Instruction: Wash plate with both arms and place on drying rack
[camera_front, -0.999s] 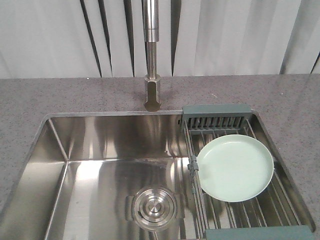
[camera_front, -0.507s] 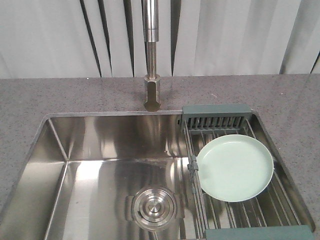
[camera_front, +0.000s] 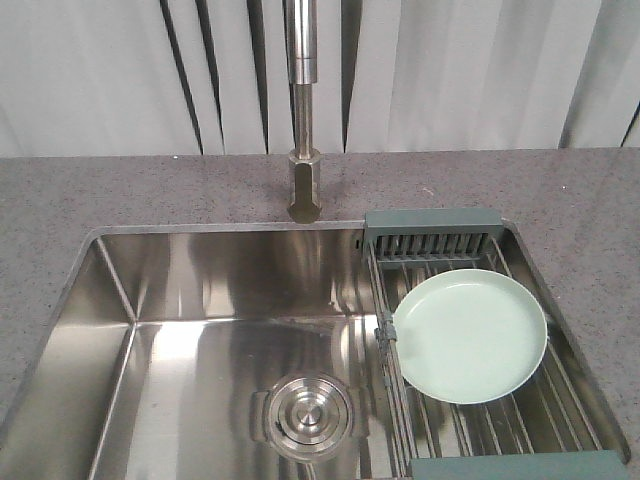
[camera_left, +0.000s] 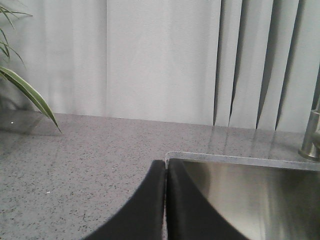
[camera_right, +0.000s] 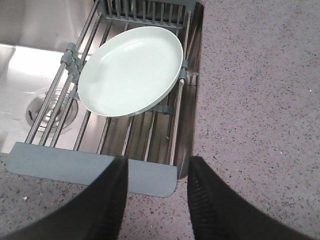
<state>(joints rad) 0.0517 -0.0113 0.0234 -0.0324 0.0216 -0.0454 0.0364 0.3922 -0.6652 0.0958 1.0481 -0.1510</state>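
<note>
— Where's the plate?

— I see the mint-green plate (camera_front: 470, 335) lying face up on the steel rods of the drying rack (camera_front: 432, 232), over the right end of the sink (camera_front: 200, 330). Nothing grips it.

— And my right gripper (camera_right: 157, 182)?

— Fingers spread wide, empty, hanging over the rack's near plastic end piece (camera_right: 75, 165) and the speckled counter (camera_right: 260, 100), near the plate but apart from it.

— The left one?

— The left gripper (camera_left: 165, 172) has its fingers pressed together on nothing, above the sink's left corner. The faucet (camera_front: 303, 120) stands behind the basin, the drain (camera_front: 308, 415) below.
</note>
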